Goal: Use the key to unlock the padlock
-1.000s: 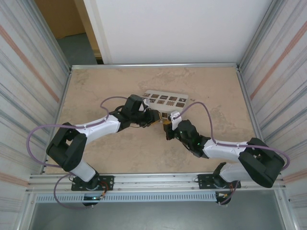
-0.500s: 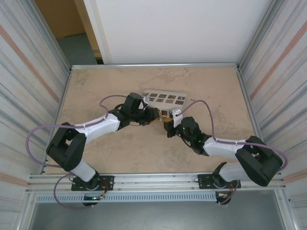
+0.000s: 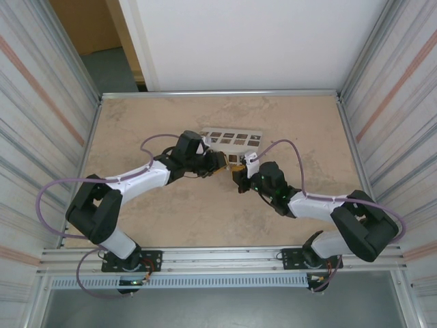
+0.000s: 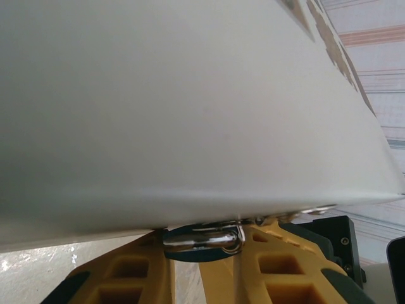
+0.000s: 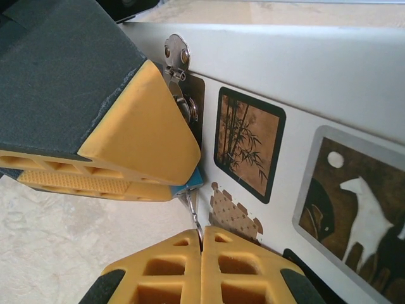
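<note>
Between the yellow fingers of the left gripper (image 4: 201, 259) sits the little padlock (image 4: 204, 239). The fingers press on it from both sides, so this gripper is closed on it. I can see the padlock's shiny metal loop and a bit of its blue body. The big pale box (image 4: 190, 107) is very close above this gripper.

Just in front of the right gripper (image 5: 201, 240), a blue corner of the padlock pokes out from the tips of the other gripper. The right gripper's two fingers are pressed tight together. A thin metal key (image 5: 193, 212) is pinched between them. The key reaches up to the blue body, but I cannot tell if it is inside the keyhole.

To the right of the key is the side of the box, with a bamboo picture (image 5: 248, 142) and a white horse picture (image 5: 364, 206). A round metal clasp (image 5: 177, 49) sits on the box edge, above the left gripper's fingers.

From above, the two grippers meet tip to tip over the table (image 3: 136, 123), right at the near edge of the box.
</note>
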